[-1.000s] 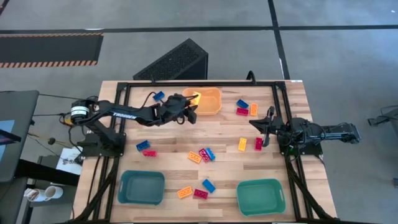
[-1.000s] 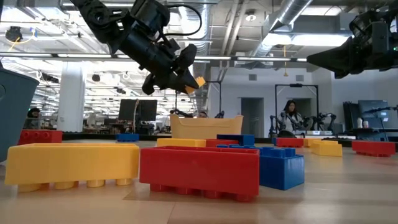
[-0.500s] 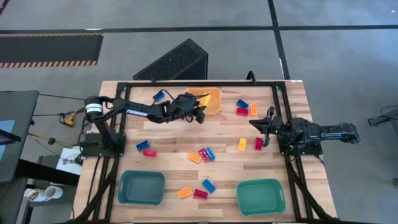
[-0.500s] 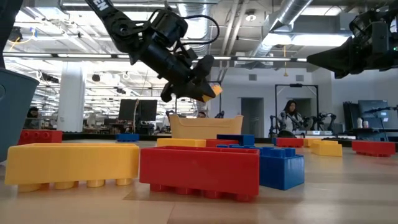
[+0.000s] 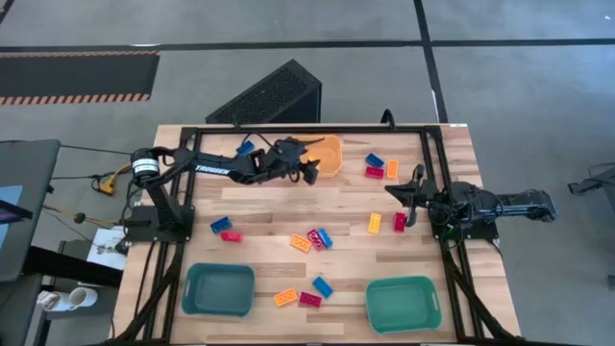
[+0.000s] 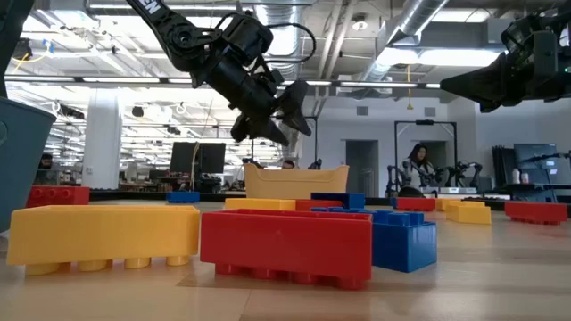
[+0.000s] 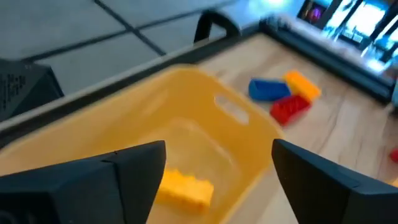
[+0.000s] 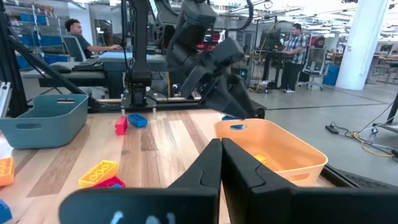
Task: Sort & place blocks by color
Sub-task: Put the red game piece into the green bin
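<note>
My left gripper (image 5: 311, 161) hangs open above the orange bin (image 5: 329, 157) at the table's far edge, with nothing between its fingers (image 7: 130, 177). Below it, one yellow block (image 7: 184, 188) lies on the floor of the bin (image 7: 205, 84). Other red, blue and orange blocks lie flat on the wooden table, among them a trio (image 5: 314, 239) at mid-table and another trio (image 5: 381, 168) right of the bin. My right gripper (image 5: 396, 191) waits shut at the table's right side, above the table.
Two teal bins (image 5: 219, 289) (image 5: 404, 304) stand at the near edge, with three blocks (image 5: 306, 294) between them. A black frame (image 5: 288, 129) runs round the table's sides. A blue block (image 5: 245, 147) lies under the left arm. People show in the room behind.
My left gripper has carried the yellow block a little toward the table's right edge, over the orange bin, and has opened. The block has dropped out of the fingers and now lies in the bin.
</note>
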Available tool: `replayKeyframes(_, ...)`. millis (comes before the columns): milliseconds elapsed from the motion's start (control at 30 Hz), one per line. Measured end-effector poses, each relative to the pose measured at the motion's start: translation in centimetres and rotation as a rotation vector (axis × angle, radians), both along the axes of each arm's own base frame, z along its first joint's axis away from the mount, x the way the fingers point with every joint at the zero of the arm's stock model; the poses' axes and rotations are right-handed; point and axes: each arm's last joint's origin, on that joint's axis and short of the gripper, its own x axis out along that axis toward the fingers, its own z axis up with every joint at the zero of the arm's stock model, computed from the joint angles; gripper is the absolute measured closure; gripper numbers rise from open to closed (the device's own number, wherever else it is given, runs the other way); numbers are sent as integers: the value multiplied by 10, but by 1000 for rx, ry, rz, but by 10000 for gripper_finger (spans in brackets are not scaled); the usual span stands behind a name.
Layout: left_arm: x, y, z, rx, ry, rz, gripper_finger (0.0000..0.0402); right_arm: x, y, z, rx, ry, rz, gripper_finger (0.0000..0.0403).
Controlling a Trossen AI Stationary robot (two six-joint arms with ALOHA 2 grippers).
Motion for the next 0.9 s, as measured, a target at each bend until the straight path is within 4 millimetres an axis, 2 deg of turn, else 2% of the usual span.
replayKeyframes(100, 6, -4, 13, 69, -115, -59, 122, 0, 0, 0, 0, 0, 0, 374)
replayKeyframes(267, 10, -30, 62, 281, -380, -248, 139, 0, 0, 0, 0, 0, 0, 376)
replayKeyframes(433, 0, -38, 81, 383, -352, -300, 155, 0, 0, 0, 0, 0, 0, 374)
replayKeyframes(500, -5, -36, 78, 387, -331, -328, 160, 0, 0, 0, 0, 0, 0, 373)
replayKeyframes(633, -17, -28, 55, 297, -337, -363, 173, 0, 0, 0, 0, 1, 0, 375)
replayKeyframes(767, -33, -31, 40, 299, -472, -373, 193, 0, 0, 0, 0, 0, 0, 375)
replayKeyframes(900, -51, -35, 35, 357, -622, -409, 215, 0, 0, 0, 0, 0, 0, 374)
